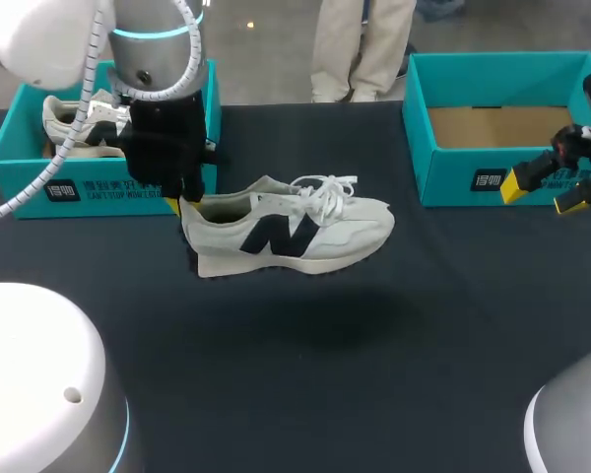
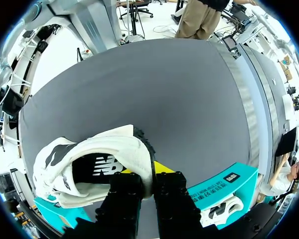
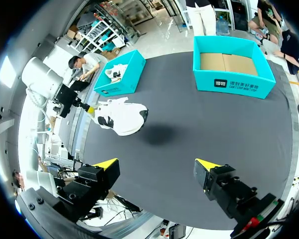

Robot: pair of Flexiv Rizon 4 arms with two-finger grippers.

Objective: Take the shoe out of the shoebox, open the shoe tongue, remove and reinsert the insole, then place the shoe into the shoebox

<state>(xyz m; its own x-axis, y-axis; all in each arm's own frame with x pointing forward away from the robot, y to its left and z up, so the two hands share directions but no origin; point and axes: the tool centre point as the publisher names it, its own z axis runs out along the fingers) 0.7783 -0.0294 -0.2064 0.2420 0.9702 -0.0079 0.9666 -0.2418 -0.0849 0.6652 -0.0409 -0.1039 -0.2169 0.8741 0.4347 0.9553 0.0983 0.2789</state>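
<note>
Shoe (image 1: 288, 229) held above table (image 1: 374, 394) by heel, left gripper (image 1: 184, 209) clamped on it; right gripper (image 1: 541, 193) apart, near right box (image 1: 453, 182).

shoe (image 1: 286, 232) over table middle, heel in left gripper (image 1: 184, 211); box (image 1: 20, 185) holding second shoe (image 1: 77, 122) behind-left; other box (image 1: 453, 183) back right, right gripper (image 1: 542, 194) before it

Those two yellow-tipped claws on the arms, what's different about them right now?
The left end effector is shut on the white shoe at its heel, holding it above the table; the right end effector is open and empty. The left one is near the teal box holding a second shoe, the right one by the empty teal box. Both have yellow tips.
</note>
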